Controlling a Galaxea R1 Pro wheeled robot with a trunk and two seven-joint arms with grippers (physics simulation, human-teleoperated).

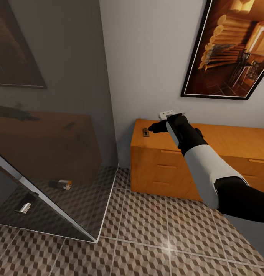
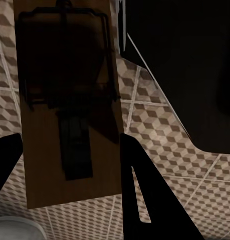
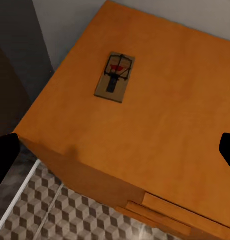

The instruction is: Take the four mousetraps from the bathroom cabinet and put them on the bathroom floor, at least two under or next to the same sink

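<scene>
Orange wood makes the top of the cabinet (image 1: 231,143), and one mousetrap (image 3: 115,76) lies flat on it near the corner by the wall, apart from the edges. The right gripper (image 3: 115,150) hangs above this top with its fingers spread wide; the two dark tips show at the borders of the right wrist view and the trap lies ahead of them, not yet between them. The left gripper (image 2: 69,165) holds a second mousetrap (image 2: 69,110), its board pressed between the dark fingers over the bathroom floor (image 1: 166,230).

To do the pick well, I judge that the right gripper should move forward until the board is centred between the fingers, turn so that they close across the short sides, and come down low, because the board is thin and may slip. It should keep away from the metal bar.

From the head view the gripper covers part of the trap, so contact is hard to judge. The other two traps and the sink are not to be found here. A small cylinder (image 1: 63,184) behind the glass panel (image 1: 51,153) is unclear.
</scene>
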